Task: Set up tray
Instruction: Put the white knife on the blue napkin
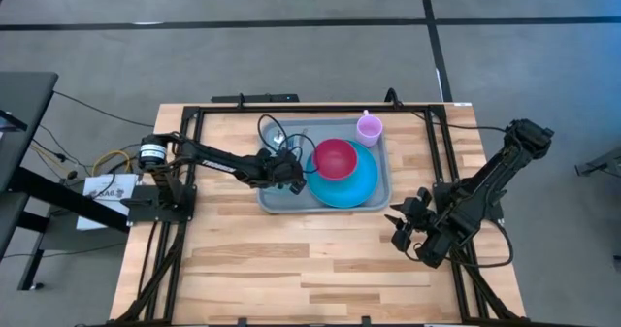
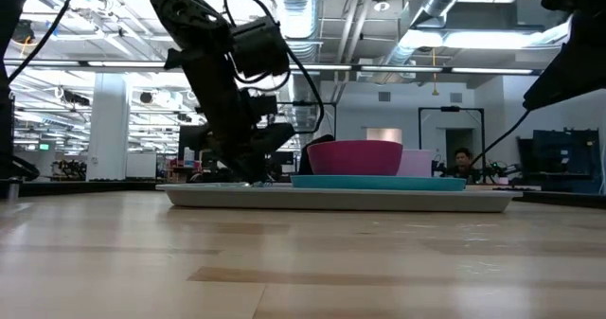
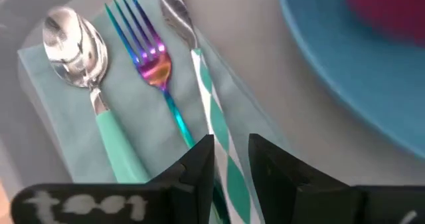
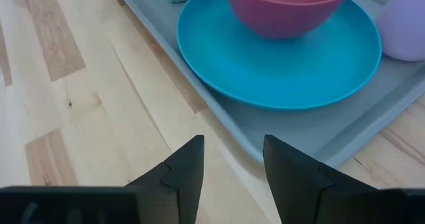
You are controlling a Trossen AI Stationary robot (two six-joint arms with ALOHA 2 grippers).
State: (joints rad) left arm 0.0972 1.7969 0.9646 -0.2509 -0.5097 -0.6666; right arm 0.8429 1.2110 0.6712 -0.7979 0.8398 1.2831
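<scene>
The grey-blue tray (image 1: pixel 281 203) lies flat at the table's middle. It carries a round blue plate (image 1: pixel 357 186) with a magenta bowl (image 1: pixel 335 157) on it, a lilac cup (image 1: pixel 369 128), and a teal napkin (image 3: pixel 73 111) at its left end. On the napkin lie a teal-handled spoon (image 3: pixel 76 48), a rainbow fork (image 3: pixel 149 54) and a knife (image 3: pixel 179 14) with a striped handle. My left gripper (image 1: pixel 294 172) is low over the napkin, part open around the knife. My right gripper (image 1: pixel 403 225) waits open above bare table, right of the tray. My left gripper (image 3: pixel 232 159) has not yet closed on the knife's teal-and-white striped handle (image 3: pixel 216 127), toward its free end, between the two fingers. The fingers come down from above and stand across the handle. The knife lies flat along the napkin beside the fork, its blade end pointing away from the gripper.
The wooden tabletop (image 1: pixel 291 269) is bare along the near side and left of the tray. A black frame rail (image 1: pixel 310 109) runs along the far edge. The plate's rim (image 3: pixel 345 78) lies close beside the knife. A person (image 2: pixel 462 160) sits far behind the table.
</scene>
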